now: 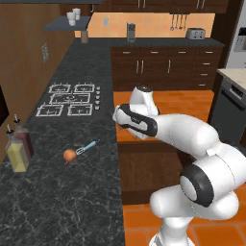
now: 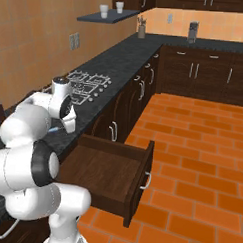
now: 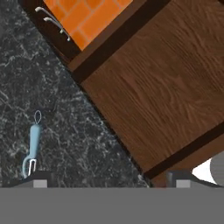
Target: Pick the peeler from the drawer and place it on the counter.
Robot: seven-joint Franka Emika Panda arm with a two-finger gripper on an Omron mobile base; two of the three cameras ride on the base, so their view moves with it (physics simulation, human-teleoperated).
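The peeler (image 1: 86, 147), with its light blue handle and wire head, lies flat on the black veined counter (image 1: 57, 202), just right of a small orange fruit (image 1: 70, 155). In the hand view the peeler (image 3: 33, 146) lies on the counter (image 3: 57, 100) at lower left, above my left fingertip (image 3: 39, 178). My gripper (image 3: 109, 181) is open and holds nothing; it hovers over the counter's edge, beside the pulled-out drawer (image 2: 111, 173). The drawer's dark wooden interior (image 3: 162, 96) looks bare. In the left base view my gripper (image 1: 116, 116) hangs above the counter's right edge.
A cooktop (image 1: 72, 99) lies further back on the counter. Two bottles (image 1: 18, 146) stand at the left near the wall. Dark cabinets with silver handles (image 2: 142, 87) line the counter's front. Orange tiled floor (image 2: 192, 161) lies to the right of the open drawer.
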